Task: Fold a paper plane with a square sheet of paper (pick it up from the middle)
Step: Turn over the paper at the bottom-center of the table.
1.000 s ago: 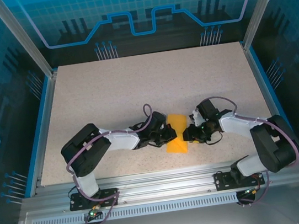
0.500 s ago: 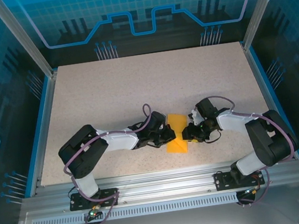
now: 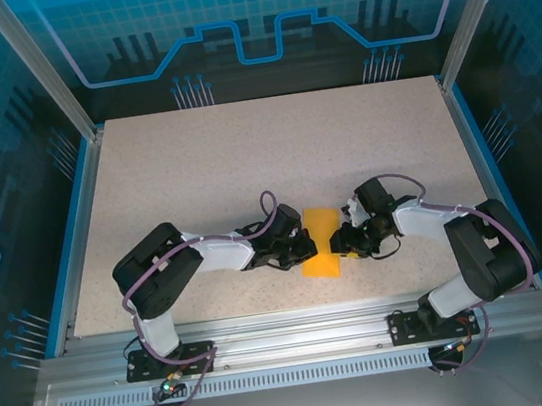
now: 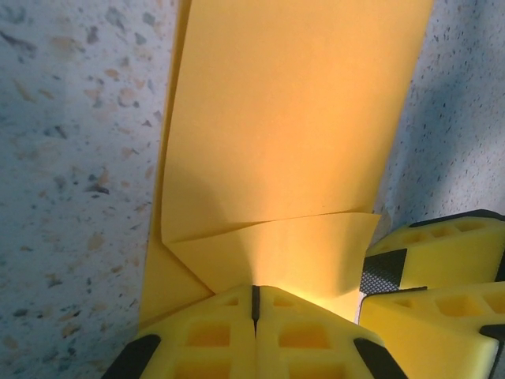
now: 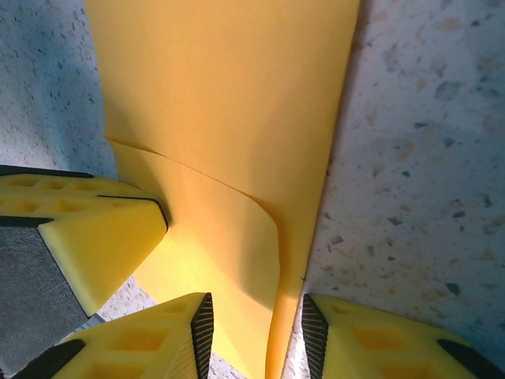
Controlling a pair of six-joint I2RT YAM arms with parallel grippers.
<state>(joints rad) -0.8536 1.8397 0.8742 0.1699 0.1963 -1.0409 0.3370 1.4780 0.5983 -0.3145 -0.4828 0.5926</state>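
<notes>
Left gripper (image 4: 254, 304): finishing its squeeze, pinching the square sheet of paper (image 3: 319, 245).
Right gripper (image 5: 257, 335): edging closer, jaws parted astride its right edge.
Sheet: lying on the table (image 3: 246, 166) between them, crease setting.

**A:** Where is there room on the table (image 3: 246, 166)?

**B:** From 10 through 12 to 2 o'clock of the folded sheet of paper (image 3: 321, 255) it's bare surface right to the far edge.

**A:** And the sides?

**B:** Blocked. The left gripper (image 3: 310, 248) sits on its 9 o'clock edge and the right gripper (image 3: 335, 244) at 3. The left arm (image 3: 218, 256) trails toward 8, the right arm (image 3: 425, 222) toward 4. At 6 there's a narrow strip before the metal rail (image 3: 288, 322).
</notes>
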